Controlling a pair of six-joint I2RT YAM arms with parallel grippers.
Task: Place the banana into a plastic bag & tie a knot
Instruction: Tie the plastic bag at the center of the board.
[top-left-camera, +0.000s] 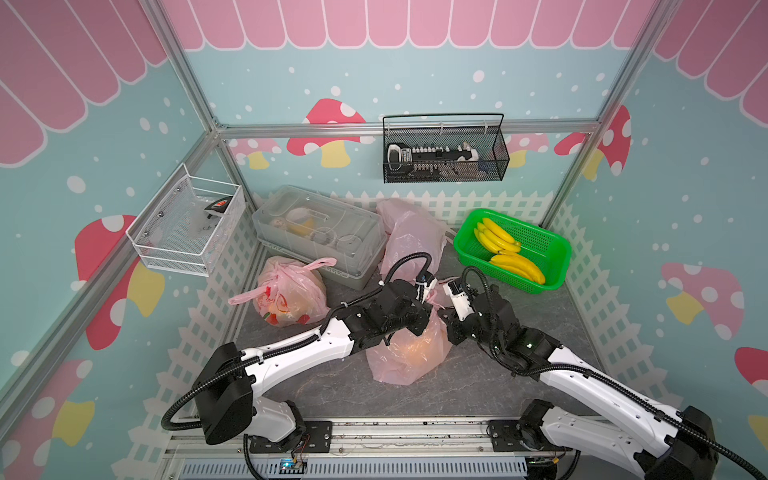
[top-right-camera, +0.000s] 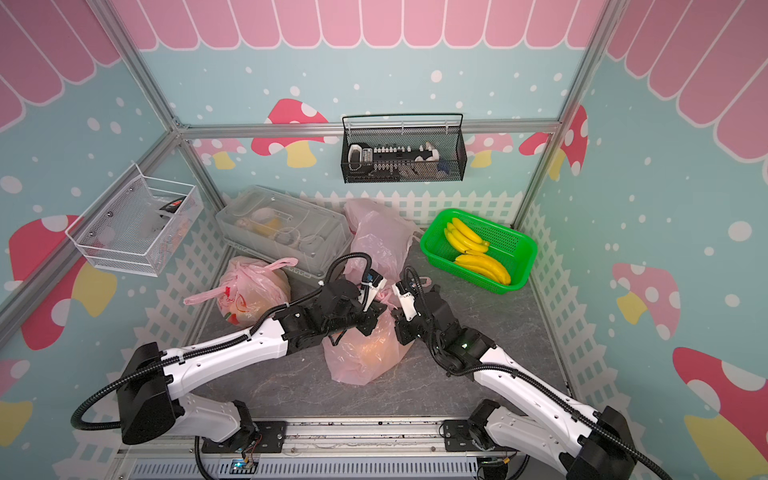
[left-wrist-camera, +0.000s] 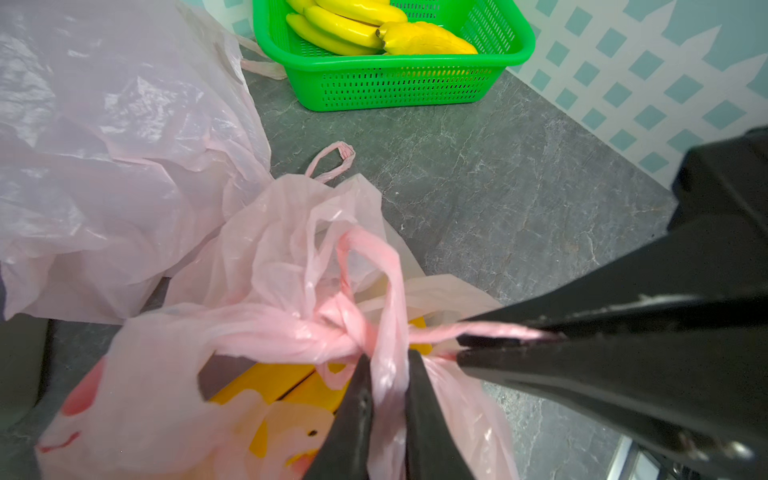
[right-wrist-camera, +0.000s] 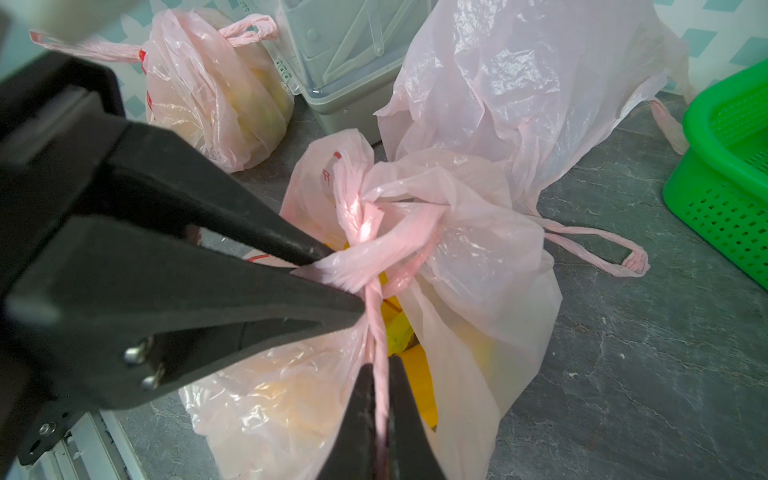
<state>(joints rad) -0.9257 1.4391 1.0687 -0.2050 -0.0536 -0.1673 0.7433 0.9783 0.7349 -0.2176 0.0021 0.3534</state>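
Your left gripper (left-wrist-camera: 388, 361) sits closest to its wrist camera, fingers pinched together on the flat handle strip (left-wrist-camera: 390, 291) of the pink bag (top-left-camera: 409, 353); your right gripper (right-wrist-camera: 380, 368) is likewise clamped, on the twisted handle strip (right-wrist-camera: 376, 328). Both strips run into a loose knot (right-wrist-camera: 361, 220) at the bag's mouth. You find the bag on the worktop (top-left-camera: 478, 386) between the left arm (top-left-camera: 299, 349) and the right arm (top-left-camera: 582, 374), with the banana (left-wrist-camera: 266, 380) inside it, showing as yellow through the film. Expect this bag to handle as light, soft and slippery stuff: thin film that probably stretches or tears under a sharp tug, with only the banana's weight to anchor it. Take hold on the bunched handles near the knot, not on the thin wall. In both top views the arms cover most of the knot. You cannot tell whether it is a full knot or a single crossing, nor how much fruit lies inside.
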